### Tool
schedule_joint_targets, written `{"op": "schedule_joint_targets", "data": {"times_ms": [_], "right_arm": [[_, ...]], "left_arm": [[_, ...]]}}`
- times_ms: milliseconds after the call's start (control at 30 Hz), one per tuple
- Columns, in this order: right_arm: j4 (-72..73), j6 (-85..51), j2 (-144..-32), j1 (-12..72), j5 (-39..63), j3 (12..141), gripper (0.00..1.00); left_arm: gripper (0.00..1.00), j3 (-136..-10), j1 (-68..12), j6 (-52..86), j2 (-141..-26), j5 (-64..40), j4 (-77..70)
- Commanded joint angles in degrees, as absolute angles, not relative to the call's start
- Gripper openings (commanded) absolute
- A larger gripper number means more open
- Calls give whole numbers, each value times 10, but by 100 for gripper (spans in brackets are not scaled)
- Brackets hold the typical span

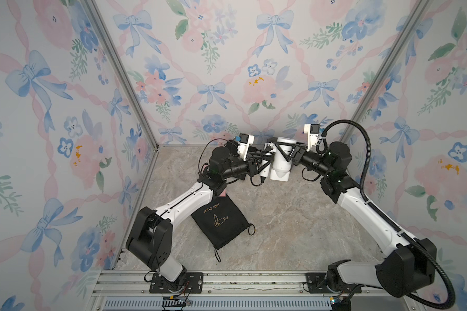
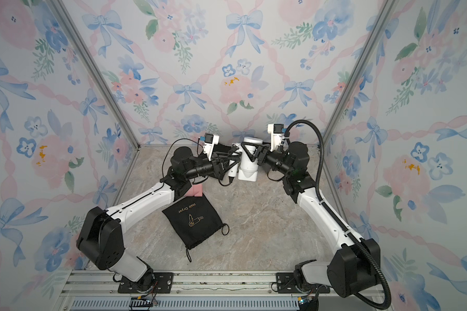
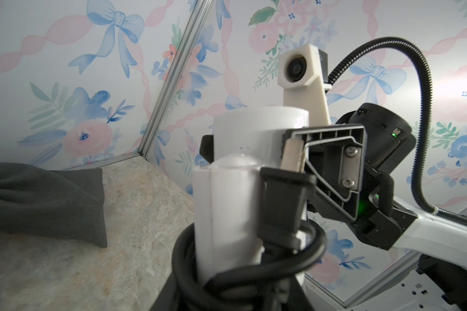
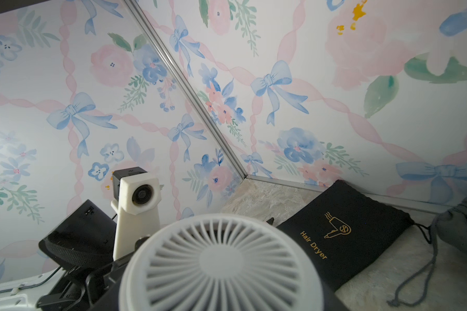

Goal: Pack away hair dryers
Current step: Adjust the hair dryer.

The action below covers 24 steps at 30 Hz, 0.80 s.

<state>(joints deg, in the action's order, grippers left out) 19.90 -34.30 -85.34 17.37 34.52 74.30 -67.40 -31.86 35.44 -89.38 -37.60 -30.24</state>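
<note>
The left arm [image 1: 189,199] and right arm [image 1: 361,204] reach forward, wrists turned inward so the 2 grippers face each other. The right gripper [image 1: 283,155] clamps the barrel of a white hair dryer [image 1: 281,168]. Just beside it, the left gripper [image 1: 263,161] grips the handle.

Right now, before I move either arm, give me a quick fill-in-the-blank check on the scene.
1. Both grippers hold one dryer, and its colour is ____.
2. The right gripper clamps the dryer's ____, while the left gripper takes the handle.
3. The black pouch lying on the table carries the gold words ____.
Missing words: white; barrel; Hair Dryer.
</note>
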Motion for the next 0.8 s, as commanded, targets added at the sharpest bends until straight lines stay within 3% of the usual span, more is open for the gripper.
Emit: {"op": "schedule_joint_targets", "data": {"times_ms": [0, 333, 767], "right_arm": [[179, -281, -860, 163, 329, 742, 67], [137, -242, -855, 159, 231, 724, 69], [195, -272, -887, 151, 235, 720, 71]], "left_arm": [[19, -661, -269, 347, -848, -298, -278], [18, -630, -234, 282, -792, -225, -157], [19, -563, -202, 267, -719, -239, -124]]}}
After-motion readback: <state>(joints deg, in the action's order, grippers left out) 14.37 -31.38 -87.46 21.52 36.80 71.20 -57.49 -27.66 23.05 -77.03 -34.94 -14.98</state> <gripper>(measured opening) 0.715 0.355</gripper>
